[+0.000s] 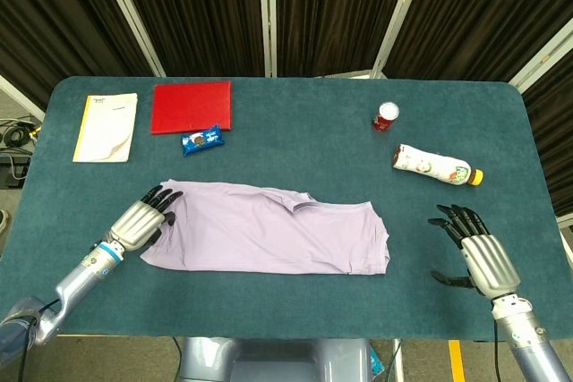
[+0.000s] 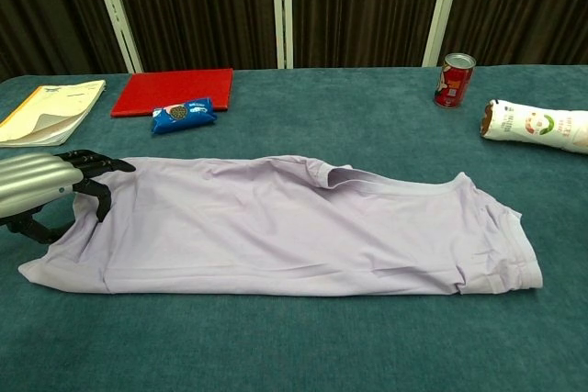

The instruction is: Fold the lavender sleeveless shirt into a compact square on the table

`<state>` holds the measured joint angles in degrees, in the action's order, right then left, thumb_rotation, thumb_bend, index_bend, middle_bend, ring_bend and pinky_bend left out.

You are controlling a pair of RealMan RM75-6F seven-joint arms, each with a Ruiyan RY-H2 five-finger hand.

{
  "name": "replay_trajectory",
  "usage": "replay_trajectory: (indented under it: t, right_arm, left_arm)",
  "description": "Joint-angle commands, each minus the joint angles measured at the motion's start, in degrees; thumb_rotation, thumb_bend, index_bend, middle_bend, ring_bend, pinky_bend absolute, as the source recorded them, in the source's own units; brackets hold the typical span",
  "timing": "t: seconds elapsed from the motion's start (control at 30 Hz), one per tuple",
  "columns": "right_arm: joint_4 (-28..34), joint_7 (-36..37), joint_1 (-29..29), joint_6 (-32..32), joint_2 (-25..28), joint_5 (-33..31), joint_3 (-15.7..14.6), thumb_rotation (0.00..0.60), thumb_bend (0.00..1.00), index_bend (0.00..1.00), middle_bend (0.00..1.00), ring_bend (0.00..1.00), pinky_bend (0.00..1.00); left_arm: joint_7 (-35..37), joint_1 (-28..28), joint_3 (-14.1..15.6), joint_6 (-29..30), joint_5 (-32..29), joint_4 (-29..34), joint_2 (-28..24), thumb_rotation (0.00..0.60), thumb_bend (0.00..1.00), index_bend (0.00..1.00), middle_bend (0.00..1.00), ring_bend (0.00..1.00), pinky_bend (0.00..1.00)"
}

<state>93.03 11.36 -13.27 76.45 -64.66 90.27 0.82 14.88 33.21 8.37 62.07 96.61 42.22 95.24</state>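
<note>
Right hand (image 1: 472,252) hovers over bare table near the front right corner, fingers spread and lightly curled, holding nothing; it stands well apart from the shirt, probably waiting its turn to take the other end. Across at the near left, the left hand (image 1: 143,218) lies at the left end of the lavender shirt (image 1: 273,230), its dark fingertips reaching over the cloth edge; whether it pinches the fabric or only rests on it cannot be told from either view. That placement suits lifting this end and carrying it rightward for the next fold. The shirt lies in the near middle of the table (image 1: 304,140) as a long flat band, seemingly already folded lengthwise, thin, soft and softly creased, with a hemmed edge at the right end. Teal, felt-like cloth covers the table, which should grip the fabric a little. Farther back on the right lie a white plastic bottle (image 1: 437,165) on its side and an upright red can (image 1: 386,117). Farther back on the left sit a blue snack packet (image 1: 202,140), a flat red board (image 1: 192,106) and a cream notebook (image 1: 106,127), all clear of the folding area.
</note>
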Motion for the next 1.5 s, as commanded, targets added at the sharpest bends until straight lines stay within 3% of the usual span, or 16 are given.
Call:
replay_trajectory:
  t: [0.03,0.43,0.97,1.33,1.5]
  right_arm:
    - [0.0,0.0,0.0,0.0,0.0,0.0,0.0,0.600,0.01,0.25,0.08,0.00,0.00]
    - [0.0,0.0,0.0,0.0,0.1,0.0,0.0,0.600,0.01,0.25,0.08,0.00,0.00]
    - [0.0,0.0,0.0,0.0,0.0,0.1,0.0,0.600,0.01,0.25,0.08,0.00,0.00]
    - [0.0,-0.3,-0.1,-0.3,-0.2,0.1,-0.2,0.600,0.01,0.25,0.09,0.00,0.00]
    - [0.2,-0.4,0.0,-0.1,-0.1,0.2,-0.2,0.600,0.01,0.25,0.09,0.00,0.00]
  left_arm:
    - [0.0,0.1,0.0,0.1,0.1,0.2,-0.2,0.600,0.58,0.48,0.00,0.00,0.00]
    - [-0.2,0.3,-0.3,0.1,-0.3,0.9,-0.4,0.600,0.61,0.55,0.00,0.00,0.00]
    - [0.0,-0.6,-0.1,1.6,-0.3,0.1,-1.0,0.600,0.61,0.73,0.00,0.00,0.00]
    - [2.1,-4.4,0.4,4.4,-1.7,-0.2,-5.6,0.600,0.62,0.78,0.00,0.00,0.00]
    - [4.5,-7.2,0.4,4.7,-3.4,-3.7,-6.5,0.600,0.63,0.79,0.00,0.00,0.00]
